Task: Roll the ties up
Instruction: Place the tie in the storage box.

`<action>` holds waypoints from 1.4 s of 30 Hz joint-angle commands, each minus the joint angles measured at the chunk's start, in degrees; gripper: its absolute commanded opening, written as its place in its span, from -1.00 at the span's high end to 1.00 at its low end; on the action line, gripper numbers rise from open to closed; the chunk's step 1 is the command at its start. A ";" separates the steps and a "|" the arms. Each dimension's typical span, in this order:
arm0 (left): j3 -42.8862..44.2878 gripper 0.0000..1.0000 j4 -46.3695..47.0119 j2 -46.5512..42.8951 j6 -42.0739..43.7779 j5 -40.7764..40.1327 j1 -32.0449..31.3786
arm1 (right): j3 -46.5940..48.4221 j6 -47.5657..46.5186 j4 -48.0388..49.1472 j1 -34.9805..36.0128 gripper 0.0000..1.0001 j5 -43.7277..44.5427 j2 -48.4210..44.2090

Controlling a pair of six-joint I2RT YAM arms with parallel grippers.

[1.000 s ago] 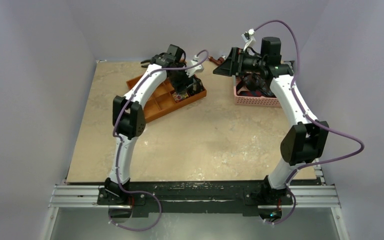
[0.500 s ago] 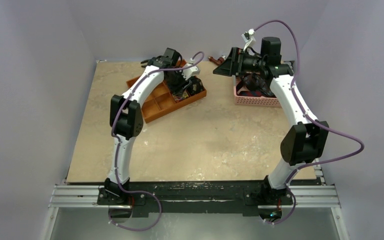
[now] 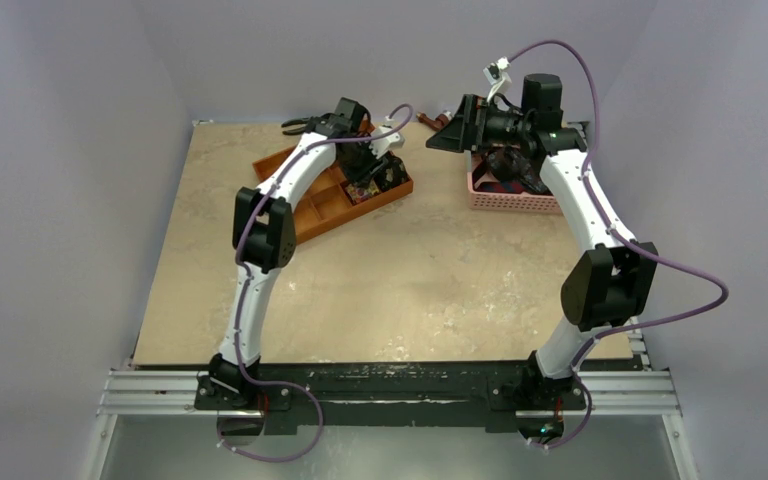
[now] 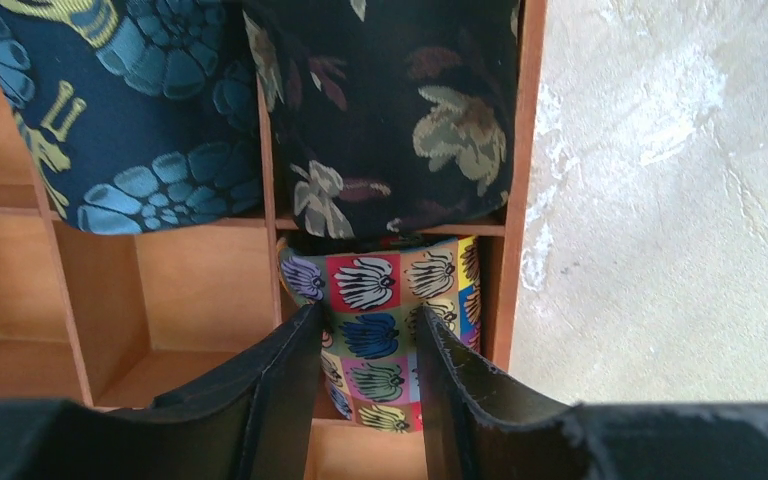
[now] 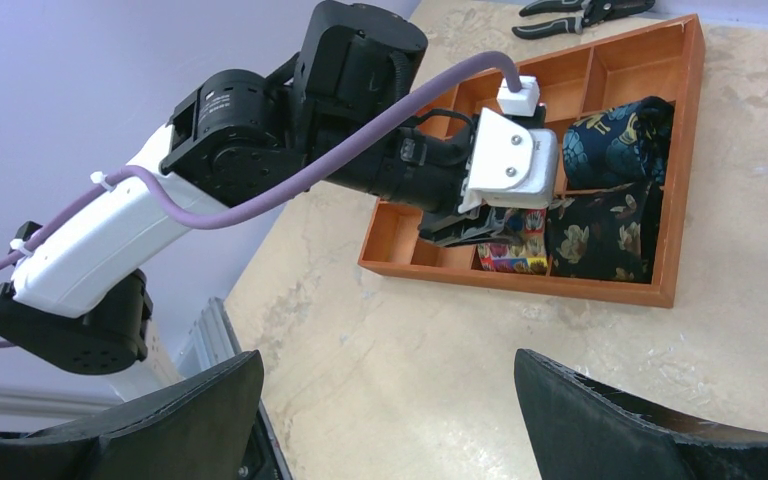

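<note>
The orange tray [image 4: 525, 150] holds three coiled ties in its compartments. A dark blue floral one [image 4: 130, 100] and a dark brown floral one [image 4: 390, 110] fill the far cells. A busy multicoloured print tie [image 4: 375, 290] sits in the nearer cell. My left gripper [image 4: 368, 325] reaches into that cell, its fingers closed on either side of the print coil. In the top view the left gripper [image 3: 365, 180] is over the tray [image 3: 310, 215]. My right gripper [image 5: 388, 365] is wide open and empty, raised beside the pink basket and looking at the tray [image 5: 560, 285].
A pink basket [image 3: 510, 198] with dark ties [image 3: 505, 165] in it stands at the back right, under the right arm. Pliers [image 5: 580, 10] lie behind the tray. Several tray cells on the left are bare. Walls enclose the table on three sides.
The left arm's elbow has shifted slightly right and forward while its gripper has lowered into the tray cell and partly closed. The right arm has not moved.
</note>
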 commanded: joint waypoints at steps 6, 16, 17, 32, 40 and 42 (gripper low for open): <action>2.80 0.24 0.86 1.19 4.49 -3.52 -1.66 | 3.11 0.55 2.12 -0.31 -0.97 -0.69 1.13; 0.66 0.11 3.05 -0.65 8.52 -4.26 -2.03 | 3.12 0.58 2.04 -0.30 -0.97 -0.68 1.29; 0.83 0.06 3.08 -1.32 8.20 -3.63 -2.10 | 3.21 0.56 2.00 -0.29 -0.97 -0.76 1.41; 0.12 -0.86 0.51 -16.46 2.12 -2.74 -0.56 | 9.40 -8.85 -4.41 -0.42 -0.97 2.95 3.15; -7.70 -0.96 4.99 -28.10 -14.79 -0.43 5.59 | 17.24 -23.00 -12.67 -0.63 -0.97 11.91 5.57; -9.53 -0.99 5.54 -30.88 -16.30 0.47 7.11 | 17.11 -25.80 -11.96 -0.64 -0.97 14.30 5.27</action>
